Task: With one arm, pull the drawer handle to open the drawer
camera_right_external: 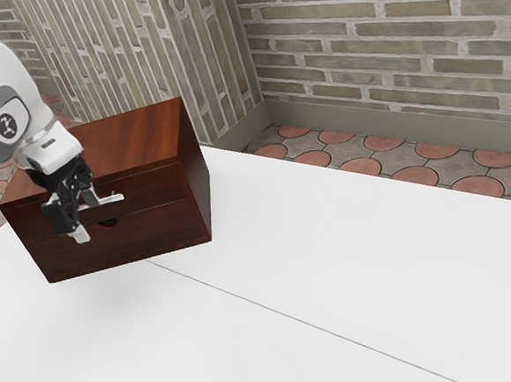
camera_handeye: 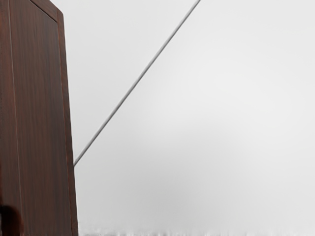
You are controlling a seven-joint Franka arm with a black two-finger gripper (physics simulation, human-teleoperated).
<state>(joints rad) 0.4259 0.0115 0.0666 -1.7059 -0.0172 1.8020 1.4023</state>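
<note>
A dark brown wooden drawer box (camera_right_external: 146,155) stands on the white table (camera_right_external: 350,263) at the exterior view's left. Its drawer front (camera_right_external: 165,220) lies flush with the box, so the drawer looks shut. A small dark handle (camera_right_external: 107,222) sits in the middle of that front. My gripper (camera_right_external: 94,217) hangs right in front of the handle, open, its light-tipped fingers spread to either side of it and holding nothing. In the wrist view the box's wooden face (camera_handeye: 34,123) runs beside my hand, with a dark blob (camera_handeye: 7,219) at its lower end.
A thin seam (camera_right_external: 292,316) crosses the white table diagonally, also seen as a line (camera_handeye: 138,81) in the wrist view. Brick walls (camera_right_external: 384,30) and a tiled floor (camera_right_external: 430,155) lie behind the table. Open tabletop stretches toward the exterior view's right.
</note>
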